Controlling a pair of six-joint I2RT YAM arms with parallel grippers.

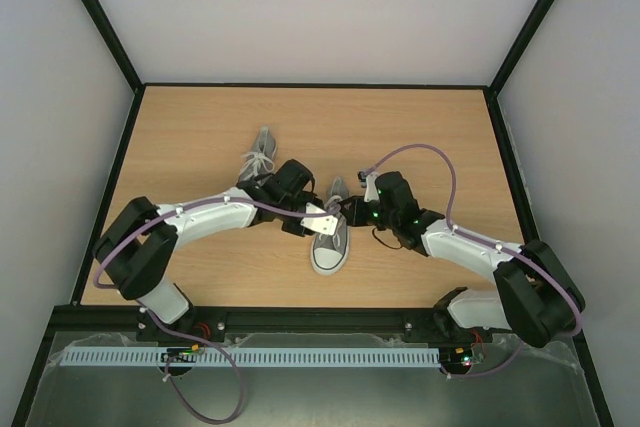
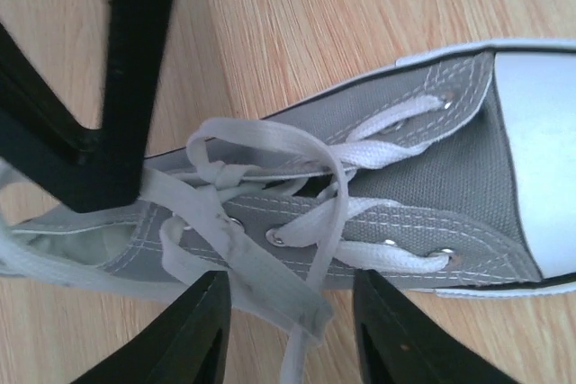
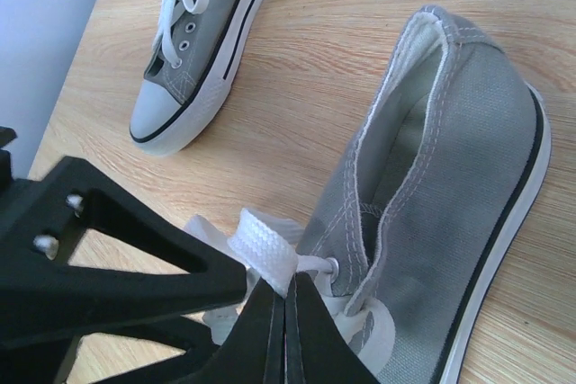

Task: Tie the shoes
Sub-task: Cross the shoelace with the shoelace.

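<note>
Small grey canvas low-top shoe with white rubber sole and toe cap (image 1: 327,247), call it the near sneaker, is sitting upright on the light wooden surface (image 1: 200,127), toe cap pointing at the arm bases. Matching second sneaker (image 1: 262,155) is lying beyond the near sneaker and off to its left, well apart from it, with white laces splaying out on top. Both arms are reaching in over the near sneaker's lacing, one from each side. Right hand (image 3: 286,290) is sitting at the heel end of the near sneaker's lacing, fingers pressed together and pinching a flat white woven lace (image 3: 263,245). The lace is bunching up just above the fingertips, right beside the top eyelet. Left hand (image 2: 288,281) is hovering at the near sneaker's left flank, level with the upper eyelets, jaws partly open and closing. A slack lace strand is lying across the gap between them, not clamped. In the left wrist view the lace is running crisscross through the eyelets up from the toe cap. It is then crossing over itself in a loose tangle at the top of the tongue, with slack ends trailing off the near sneaker's side. Can't tell whether that crossing is cinching tight.
</note>
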